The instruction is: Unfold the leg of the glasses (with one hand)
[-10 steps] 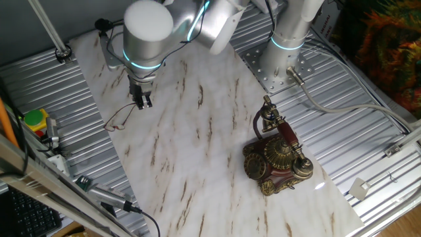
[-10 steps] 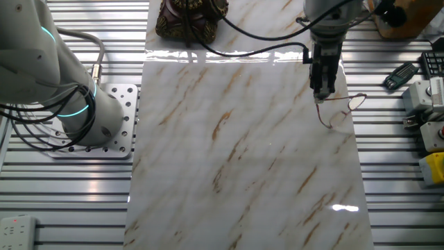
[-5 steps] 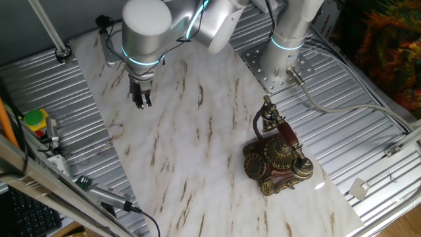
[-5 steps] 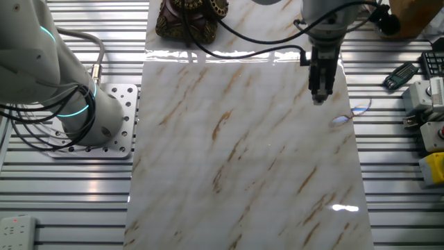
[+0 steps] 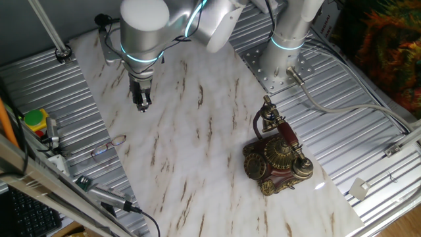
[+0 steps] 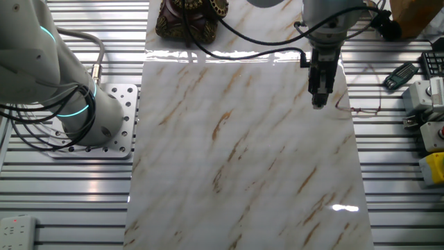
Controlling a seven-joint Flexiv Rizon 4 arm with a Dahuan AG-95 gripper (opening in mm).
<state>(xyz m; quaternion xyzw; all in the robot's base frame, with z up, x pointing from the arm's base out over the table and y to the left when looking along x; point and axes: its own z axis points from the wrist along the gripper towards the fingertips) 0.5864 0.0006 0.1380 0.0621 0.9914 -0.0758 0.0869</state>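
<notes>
A: Where are the glasses?

B: In one fixed view they lie at the left edge of the marble sheet on the bench, half over the ribbed metal. They are thin dark wire with oval lenses. In the other fixed view they show at the right edge of the sheet, one lens hanging out over the ribs.

A: And the hand?

B: It hangs from the silver-grey arm with the cyan ring, pointing straight down, well apart from the glasses. In the other fixed view the hand is just left of them, not touching.

A: Is it holding anything?

B: Nothing sits between the fingers. They stand close together, looking pinched to a narrow tip, with no gap I can make out.

A: What else is on the sheet?

B: An ornate antique telephone, brass and dark red, at the near right in one fixed view, far from the glasses. In the other view only its base shows at the far edge.
</notes>
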